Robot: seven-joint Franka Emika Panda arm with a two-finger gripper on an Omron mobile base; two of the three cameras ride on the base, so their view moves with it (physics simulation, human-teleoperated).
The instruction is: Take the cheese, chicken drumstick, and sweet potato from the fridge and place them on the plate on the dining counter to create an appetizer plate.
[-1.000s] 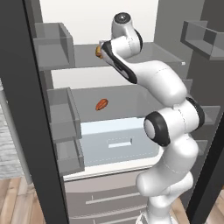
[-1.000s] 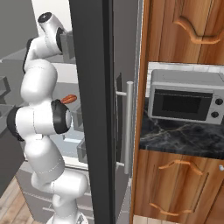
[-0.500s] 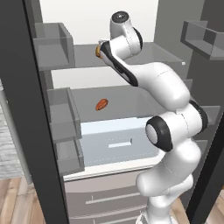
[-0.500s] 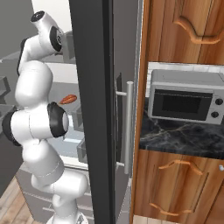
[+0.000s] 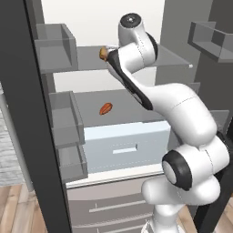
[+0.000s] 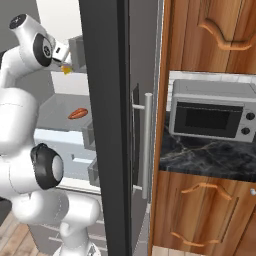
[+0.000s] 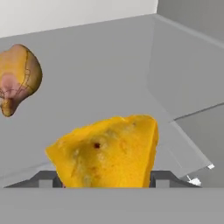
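My gripper (image 7: 105,177) reaches onto the fridge's upper shelf (image 5: 168,57). Its jaws are shut on the cheese (image 7: 107,151), a yellow-orange wedge that spans the gap between the two fingertips. The cheese (image 6: 66,70) also peeks out yellow under the hand in the right base view. The chicken drumstick (image 7: 17,76) lies on the same shelf, a little apart from the cheese, and shows beside my wrist (image 5: 103,53). One shelf lower, the sweet potato (image 5: 105,108) lies on its own (image 6: 77,113). The plate and the dining counter are out of view.
The open dark fridge door (image 5: 27,118) carries grey bins (image 5: 54,48) on the left. A pale drawer (image 5: 125,143) sits below the lower shelf. The other fridge door (image 6: 107,125) stands at the right, with a microwave (image 6: 212,117) on a marble counter beyond it.
The hand has stayed at the upper shelf while the elbow swung lower and outward. The jaws have narrowed slightly around the cheese.
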